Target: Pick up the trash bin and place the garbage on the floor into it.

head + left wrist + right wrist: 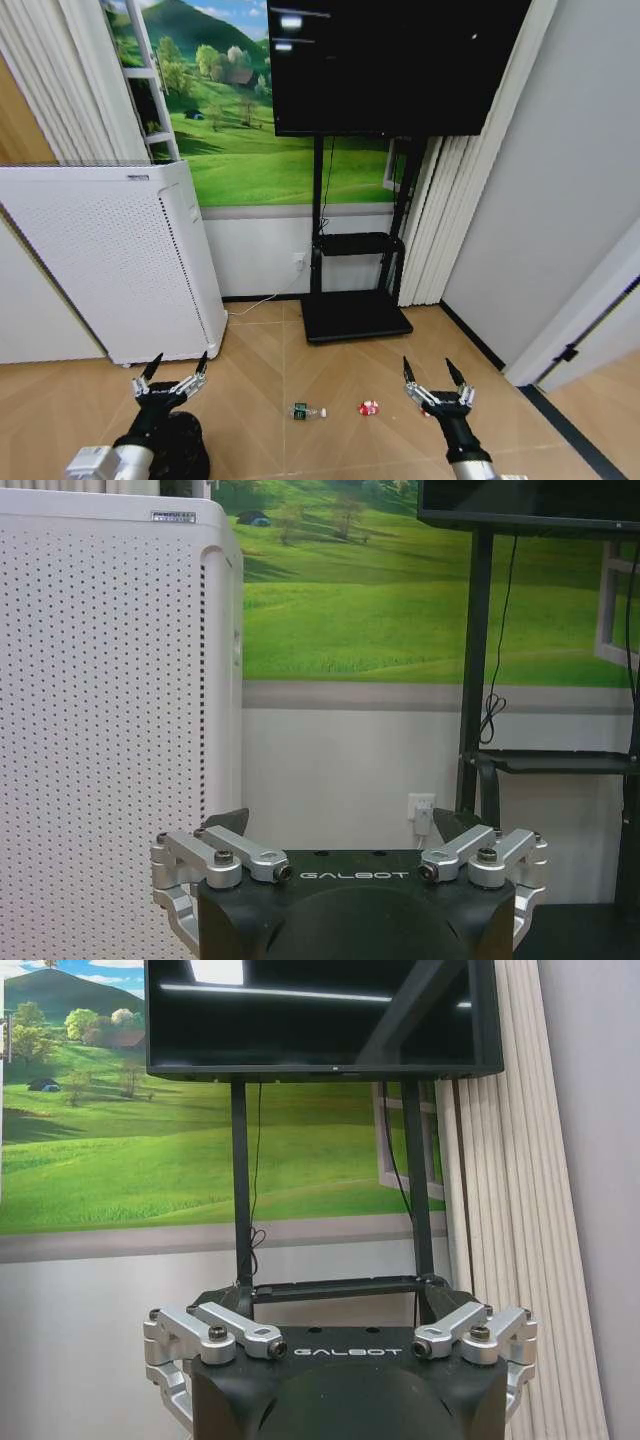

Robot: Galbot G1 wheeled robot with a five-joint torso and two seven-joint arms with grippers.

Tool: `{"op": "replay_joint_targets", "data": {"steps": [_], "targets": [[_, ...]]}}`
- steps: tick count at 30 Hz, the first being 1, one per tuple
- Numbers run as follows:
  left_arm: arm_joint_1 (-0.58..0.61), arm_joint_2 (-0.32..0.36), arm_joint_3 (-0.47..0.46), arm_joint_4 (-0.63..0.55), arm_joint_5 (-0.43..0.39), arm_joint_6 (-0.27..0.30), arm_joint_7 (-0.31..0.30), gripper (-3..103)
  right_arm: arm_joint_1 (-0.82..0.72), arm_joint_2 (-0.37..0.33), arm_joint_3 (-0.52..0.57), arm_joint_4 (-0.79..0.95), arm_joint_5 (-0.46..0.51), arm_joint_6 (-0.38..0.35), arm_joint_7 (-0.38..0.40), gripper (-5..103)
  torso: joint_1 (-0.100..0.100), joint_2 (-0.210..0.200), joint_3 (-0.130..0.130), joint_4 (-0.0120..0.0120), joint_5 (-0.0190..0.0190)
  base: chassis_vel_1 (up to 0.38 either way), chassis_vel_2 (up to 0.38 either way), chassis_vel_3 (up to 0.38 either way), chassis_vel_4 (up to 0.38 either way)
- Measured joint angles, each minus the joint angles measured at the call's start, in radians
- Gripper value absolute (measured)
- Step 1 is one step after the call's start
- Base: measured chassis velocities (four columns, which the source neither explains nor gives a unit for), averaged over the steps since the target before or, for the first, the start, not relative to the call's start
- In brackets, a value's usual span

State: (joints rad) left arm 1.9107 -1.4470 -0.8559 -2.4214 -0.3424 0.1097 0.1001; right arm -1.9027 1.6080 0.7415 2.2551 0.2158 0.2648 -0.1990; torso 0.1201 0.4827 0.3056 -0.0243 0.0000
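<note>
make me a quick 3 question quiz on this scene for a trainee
1. True or false: the left gripper is holding the bottle.
2. Which lies nearer the right gripper: A the bottle, B the red wrapper?
3. Fill in: the tall white box by the wall is an air ____.

Key: 1 false, it is open and empty. 2 B. 3 purifier.
</note>
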Motion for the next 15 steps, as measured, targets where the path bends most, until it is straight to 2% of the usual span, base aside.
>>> {"op": "replay_joint_targets", "data": {"steps": [15], "targets": [[0.002, -0.026, -0.008, -0.002, -0.006, 0.001, -0.002, 100, 0.011, 0.0, -0.002, -0.008, -0.004, 0.0, 0.001, 100, -0.027, -0.069, -0.042, 0.0, 0.0, 0.0, 0.0, 0.0, 0.0]]}}
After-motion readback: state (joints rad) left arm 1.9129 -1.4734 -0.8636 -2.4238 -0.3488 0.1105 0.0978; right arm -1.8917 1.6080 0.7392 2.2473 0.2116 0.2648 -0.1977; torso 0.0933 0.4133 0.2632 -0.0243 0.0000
